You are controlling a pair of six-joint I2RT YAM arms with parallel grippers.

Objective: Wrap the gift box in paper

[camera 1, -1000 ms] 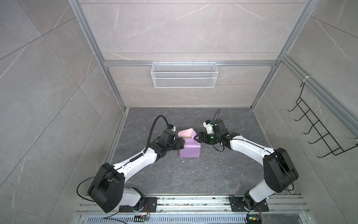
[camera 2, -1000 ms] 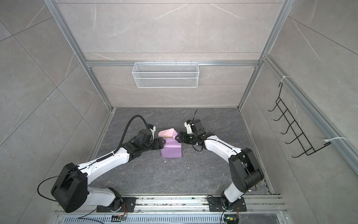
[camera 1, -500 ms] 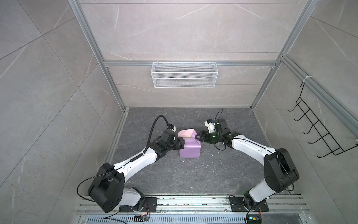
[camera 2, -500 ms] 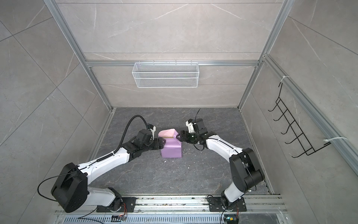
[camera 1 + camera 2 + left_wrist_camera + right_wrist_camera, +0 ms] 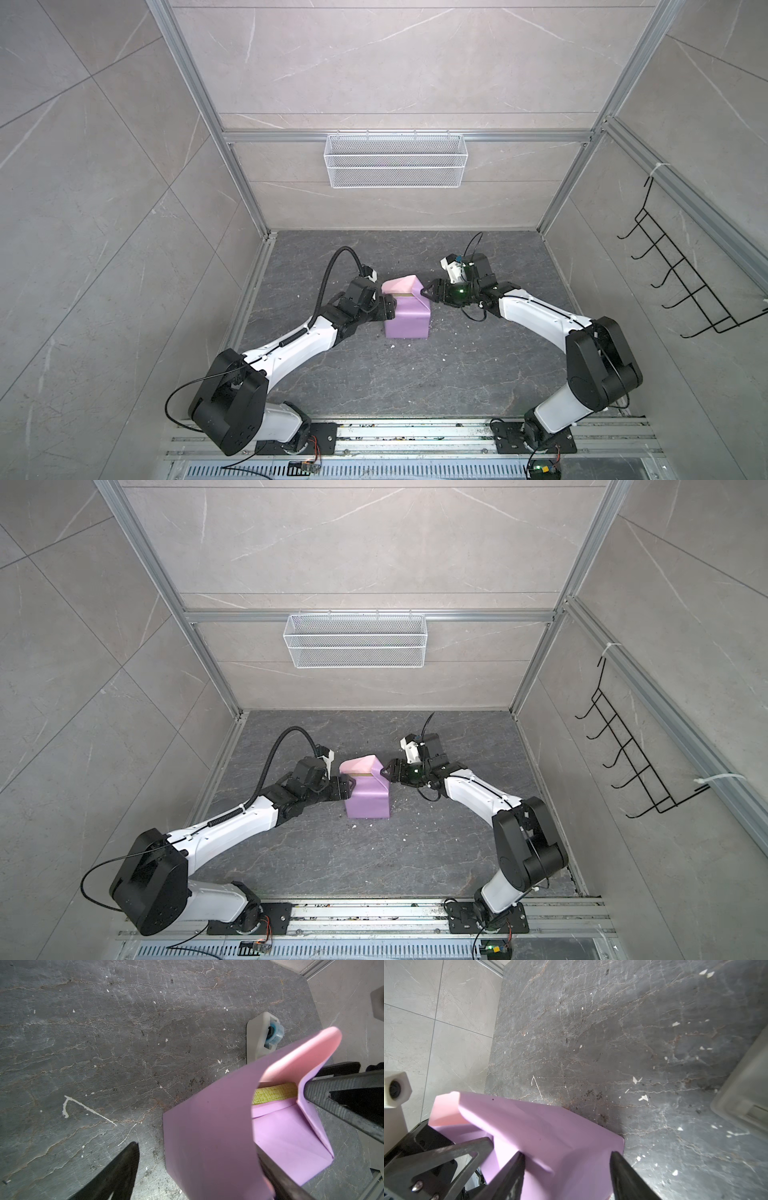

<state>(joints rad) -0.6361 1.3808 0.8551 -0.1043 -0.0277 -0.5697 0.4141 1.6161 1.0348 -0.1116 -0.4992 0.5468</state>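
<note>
Near side: paper (image 5: 406,328) drapes lilac over the front of the gift box (image 5: 274,1093), mid tabletop (image 5: 415,395); only a light yellow strip of box shows. I read the sheet as light, thin and springy, so creases won't hold unpinned. My left hand (image 5: 386,309) is at the box's left side, jaws wide, gripping nothing. My right hand (image 5: 424,292) is at the right top corner, jaws apart astride the side fold, not clamped. Far end stands up pink. I'd pinch at fold edges and brace on the stiff box.
</note>
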